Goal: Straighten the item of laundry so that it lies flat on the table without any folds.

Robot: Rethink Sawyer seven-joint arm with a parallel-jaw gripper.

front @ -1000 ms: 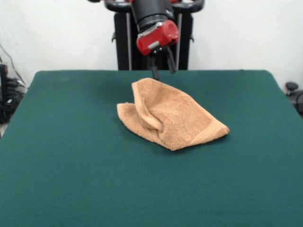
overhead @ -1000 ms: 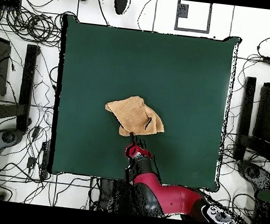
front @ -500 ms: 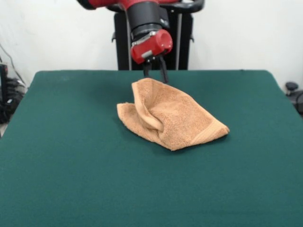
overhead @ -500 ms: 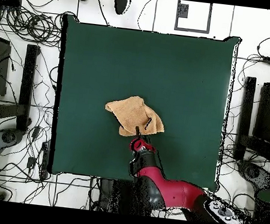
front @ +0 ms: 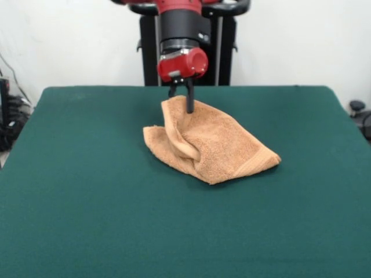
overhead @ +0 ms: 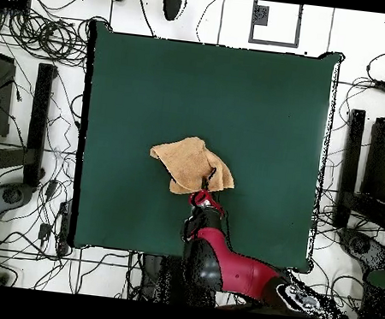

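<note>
The item of laundry, a light orange-tan terry towel, lies bunched in the middle of the green table, with a raised fold running down its left part and a woven band along its right hem. My gripper hangs at the towel's far raised corner. It is open, with one finger in front of the cloth edge and the other behind it. From overhead, the towel sits just past the gripper, which meets the towel's edge nearest the arm.
The red and black arm reaches in over the table's edge on the robot's side. Cables, stands and chairs crowd the floor around the table. Green cloth surrounds the towel on all sides.
The gripper has swung left in the front view and dropped from above the table behind the towel onto its far raised corner. The towel has kept its shape.
</note>
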